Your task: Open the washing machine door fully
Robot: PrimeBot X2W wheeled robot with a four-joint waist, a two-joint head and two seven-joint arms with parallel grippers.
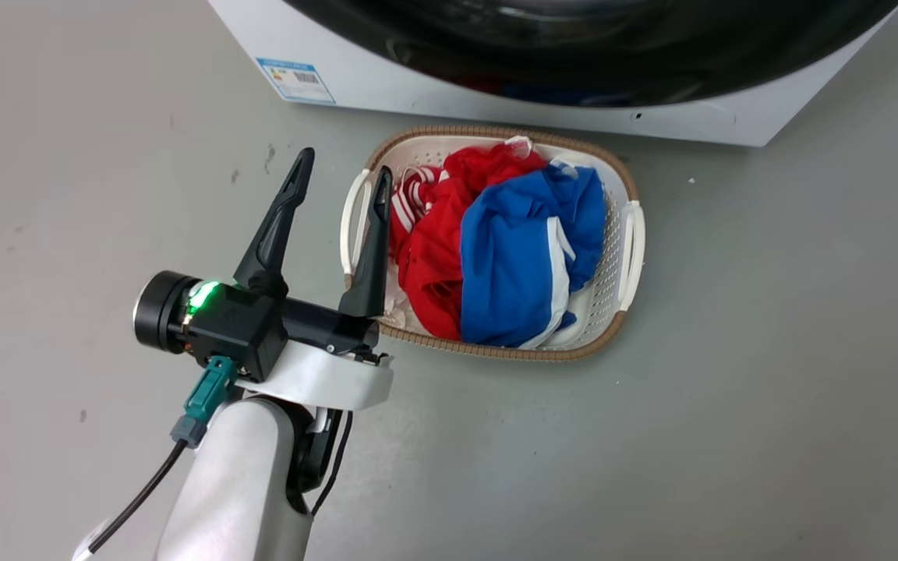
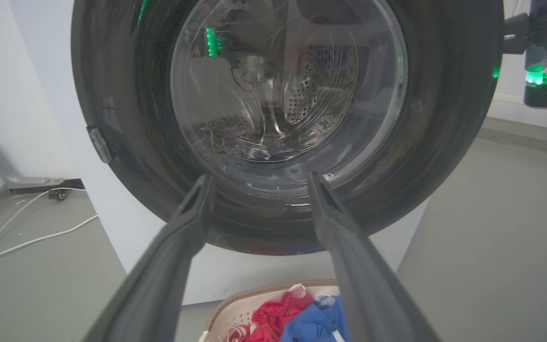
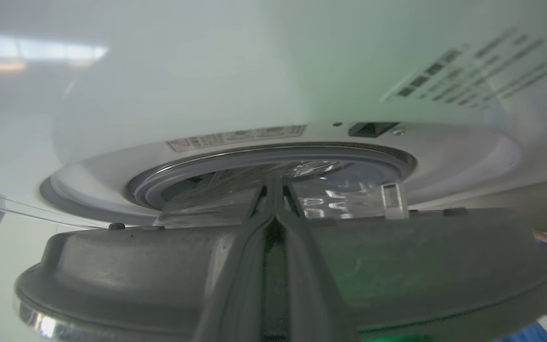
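The washing machine door [image 1: 613, 62] is a glossy black ring along the top of the head view. In the left wrist view the door [image 2: 444, 118] faces me, its clear glass bowl showing the steel drum behind. My left gripper [image 1: 344, 167] is open with nothing between its fingers, hanging short of the door's lower rim [image 2: 259, 178]. In the right wrist view the door [image 3: 397, 256] stands ajar, with a gap to the white machine front [image 3: 444, 152]. My right gripper [image 3: 273, 190] is shut, its fingers lying across the door's edge with the tips in that gap.
A white laundry basket [image 1: 628, 187] with red and blue clothes sits on the grey floor just in front of the machine, below the door. A white cable [image 2: 31, 237] trails on the floor at the machine's side. The right arm's green-lit wrist [image 2: 544, 57] hangs beside the door.
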